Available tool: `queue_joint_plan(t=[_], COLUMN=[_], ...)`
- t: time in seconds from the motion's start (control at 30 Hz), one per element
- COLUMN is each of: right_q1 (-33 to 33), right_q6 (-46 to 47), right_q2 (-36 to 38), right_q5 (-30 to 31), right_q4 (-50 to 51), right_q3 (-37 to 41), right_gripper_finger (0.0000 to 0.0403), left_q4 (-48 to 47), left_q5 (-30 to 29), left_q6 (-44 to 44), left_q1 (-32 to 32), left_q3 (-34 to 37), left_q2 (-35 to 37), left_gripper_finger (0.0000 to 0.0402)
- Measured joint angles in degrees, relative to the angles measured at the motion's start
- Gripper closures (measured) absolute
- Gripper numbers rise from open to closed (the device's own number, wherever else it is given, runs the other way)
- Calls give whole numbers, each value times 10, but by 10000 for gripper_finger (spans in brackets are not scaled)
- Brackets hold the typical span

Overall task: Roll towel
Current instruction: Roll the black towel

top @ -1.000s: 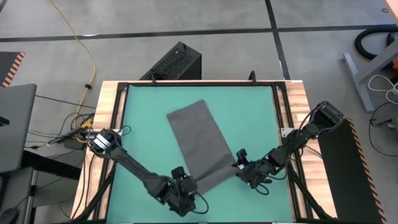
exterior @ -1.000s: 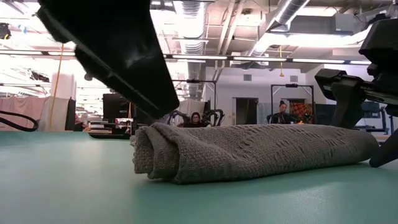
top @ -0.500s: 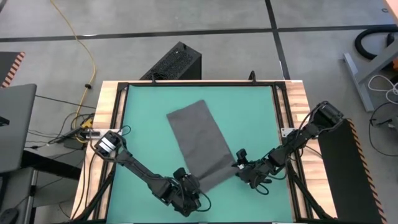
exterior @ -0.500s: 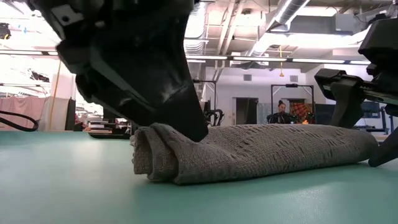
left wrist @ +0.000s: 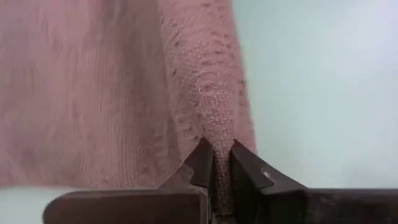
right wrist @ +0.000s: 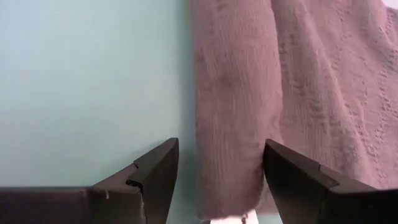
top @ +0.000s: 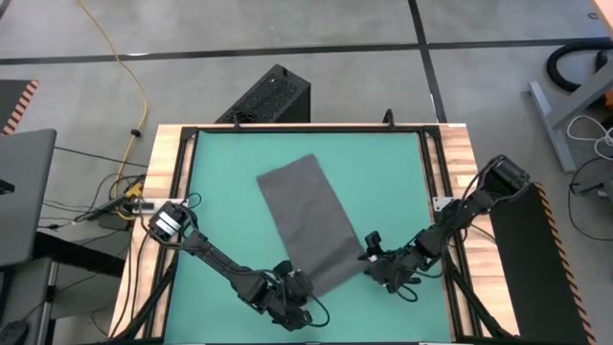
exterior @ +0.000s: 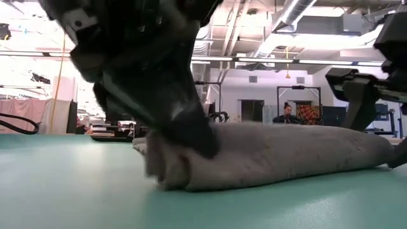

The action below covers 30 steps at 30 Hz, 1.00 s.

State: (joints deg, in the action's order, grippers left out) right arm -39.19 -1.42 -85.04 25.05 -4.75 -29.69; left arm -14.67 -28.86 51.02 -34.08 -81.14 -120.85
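Observation:
The dark grey towel (top: 305, 222) lies slantwise on the teal mat (top: 220, 192). Its near end is wound into a roll (exterior: 267, 156) that rests on the mat. My left gripper (top: 299, 285) is at the roll's left end and shut on it; the left wrist view shows cloth between its fingers (left wrist: 216, 152). My right gripper (top: 372, 257) is at the roll's right end. It is open, with one finger on each side of the roll (right wrist: 230, 124); I cannot tell whether either finger touches the cloth. My left gripper pinches a raised ridge of the towel's roll (left wrist: 214, 127) between its two fingers, at the roll's left end. The fingers (exterior: 194, 130) slant down onto it from the near left. The roll stays on the mat, and the flat part of the towel lies slack beyond it.
A wooden frame (top: 168, 182) with black rails borders the mat. Bare mat lies to the left of the towel and to its far right. Beyond the table, the low view shows a workshop with people seated far off.
My left gripper has come down onto the roll's left end and has shut on the cloth there. The roll has stayed on the mat.

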Motion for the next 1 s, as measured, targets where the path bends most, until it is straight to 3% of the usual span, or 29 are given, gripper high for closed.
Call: queue_joint_plan(t=[0.17,0.43,0.53,0.67,0.87,1.0], right_q1=[-13,-13,-13,-13,-12,-3], right_q6=[28,36,36,35,46,75], right_q2=[45,67,58,52,53,53], right_q5=[-1,1,0,-22,-69,-80], right_q4=[31,50,60,66,82,89], right_q3=[0,0,0,0,0,0], right_gripper_finger=[148,148,148,148,149,182], left_q4=[48,170,221,229,329,431], left_q5=[10,87,131,147,185,207], left_q6=[-66,-166,-159,-131,-111,-88], left_q1=[12,32,35,38,50,60], left_q3=[0,0,0,3,60,112], left_q2=[5,-13,-47,-59,-56,-54], left_gripper_finger=[396,399,399,399,399,399])
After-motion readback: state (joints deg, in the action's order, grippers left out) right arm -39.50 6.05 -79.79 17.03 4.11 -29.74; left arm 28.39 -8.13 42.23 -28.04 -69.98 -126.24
